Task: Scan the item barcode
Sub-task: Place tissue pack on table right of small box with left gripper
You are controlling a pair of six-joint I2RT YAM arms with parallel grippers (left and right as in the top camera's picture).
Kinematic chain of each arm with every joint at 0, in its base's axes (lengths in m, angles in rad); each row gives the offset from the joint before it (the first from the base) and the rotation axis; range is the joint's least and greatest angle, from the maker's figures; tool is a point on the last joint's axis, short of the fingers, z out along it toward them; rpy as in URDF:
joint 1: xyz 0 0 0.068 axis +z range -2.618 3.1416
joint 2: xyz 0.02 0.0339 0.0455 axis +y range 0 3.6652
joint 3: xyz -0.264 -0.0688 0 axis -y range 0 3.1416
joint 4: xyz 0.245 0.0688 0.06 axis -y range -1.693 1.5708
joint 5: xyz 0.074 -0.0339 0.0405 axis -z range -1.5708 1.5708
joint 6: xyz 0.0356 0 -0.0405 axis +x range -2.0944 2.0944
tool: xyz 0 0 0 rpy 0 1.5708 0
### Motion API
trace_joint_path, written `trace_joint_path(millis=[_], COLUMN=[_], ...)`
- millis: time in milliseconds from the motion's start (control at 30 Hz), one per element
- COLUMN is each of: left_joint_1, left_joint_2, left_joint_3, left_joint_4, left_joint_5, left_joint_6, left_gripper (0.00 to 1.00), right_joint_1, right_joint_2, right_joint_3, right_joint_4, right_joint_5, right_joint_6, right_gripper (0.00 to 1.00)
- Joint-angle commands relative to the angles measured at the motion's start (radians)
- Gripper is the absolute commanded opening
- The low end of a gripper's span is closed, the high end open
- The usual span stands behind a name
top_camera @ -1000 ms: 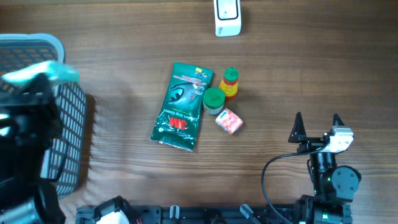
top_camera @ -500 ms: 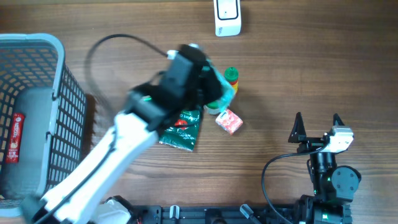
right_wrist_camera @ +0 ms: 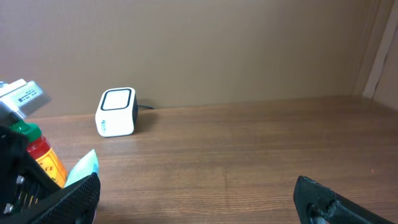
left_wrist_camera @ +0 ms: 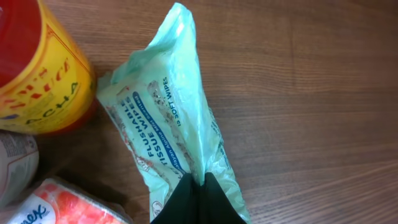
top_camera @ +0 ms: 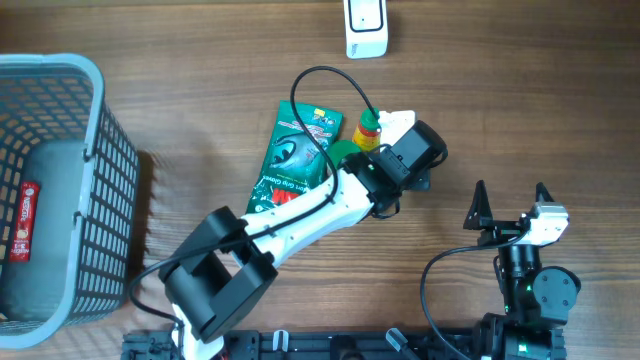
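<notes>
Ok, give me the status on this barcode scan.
Done: the left gripper is shut on the flushable wipes pack, pinching one end. In hand: the pack lies next to the yellow-labelled bottle, well short of the scanner. Left: set the pack down on the table beside the bottle and let go. The right gripper is open, holding nothing.

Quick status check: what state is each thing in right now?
Left gripper: shut on wipes pack.
Right gripper: open, empty.
Wipes pack: pinched at one end, beside sauce bottle.
Sauce bottle: upright, capped.
Green pouch: lying flat.
Basket: holds a red packet.
Scanner: standing, untouched.
</notes>
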Motion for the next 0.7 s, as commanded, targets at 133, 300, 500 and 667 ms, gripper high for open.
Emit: trace_joint_path(millis=[133, 300, 500, 667], left_joint_1=[0.003, -0.003, 0.000, 0.117], left_joint_2=[-0.005, -0.037, -0.262, -0.528], left_joint_3=[0.008, 0.009, 0.009, 0.009], left_joint_4=[-0.011, -0.050, -0.222, -0.305], left_joint_5=[-0.042, -0.038, -0.294, -0.659], left_joint_6=[0.018, 0.019, 0.195, 0.228], left_gripper=[0.32, 0.37, 0.92, 1.00], right_joint_1=[-0.003, -0.003, -0.003, -0.003], right_joint_2=[-0.006, -0.006, -0.006, -0.006], right_joint_3=[-0.001, -0.001, -0.001, -0.001], right_joint_4=[0.003, 0.003, 0.003, 0.003], right_joint_5=[0.005, 0.005, 0.005, 0.005], right_joint_6=[-0.006, -0.006, -0.006, -0.006], right_gripper=[1.00, 1.00, 1.00, 1.00])
